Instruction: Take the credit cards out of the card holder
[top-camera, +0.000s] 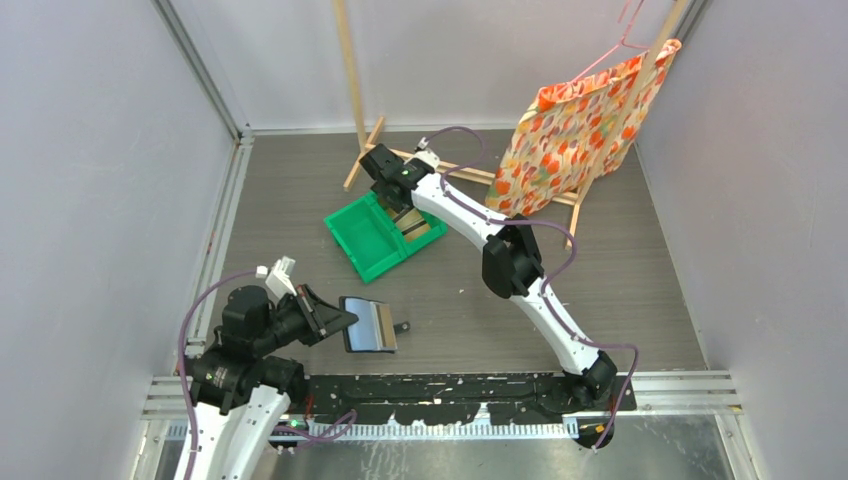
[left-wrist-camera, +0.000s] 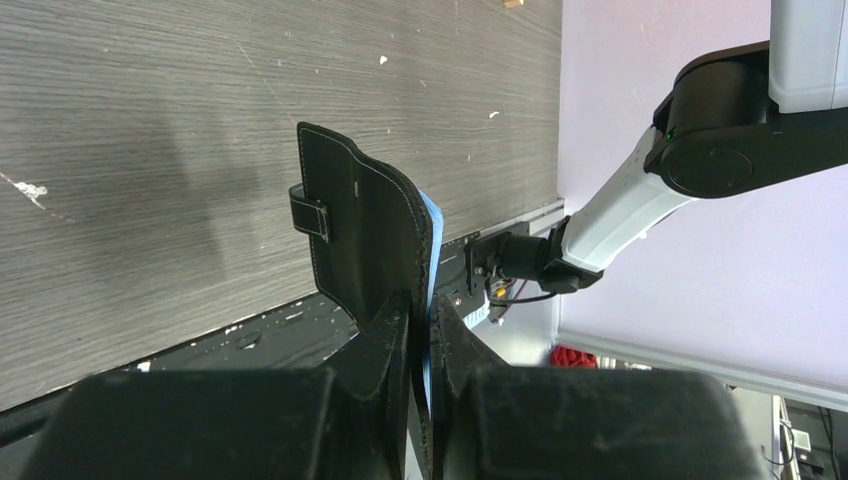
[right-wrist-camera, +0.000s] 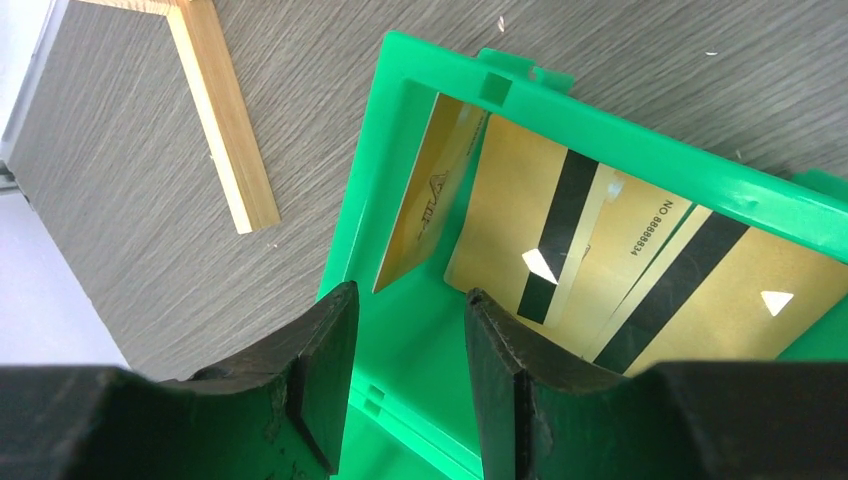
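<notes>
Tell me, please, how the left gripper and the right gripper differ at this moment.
The left gripper is clamped on the card holder, while the right gripper stands open with nothing between its fingers. The left gripper sits by the near edge of the table; the right gripper reaches far out, over the green bin that holds the credit cards. Both have black fingers.

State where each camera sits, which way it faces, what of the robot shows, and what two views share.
Top external: high behind the bases, looking down on the grey wood-grain table; the left arm and right arm show.
Left wrist: on the left arm, looking along the left gripper, shut on the flat dark bi-fold card holder; the right arm shows beyond.
Right wrist: on the right arm, looking down past the open right gripper at golden credit cards in the green plastic bin.
Shared: top and right wrist both show the bin.
</notes>
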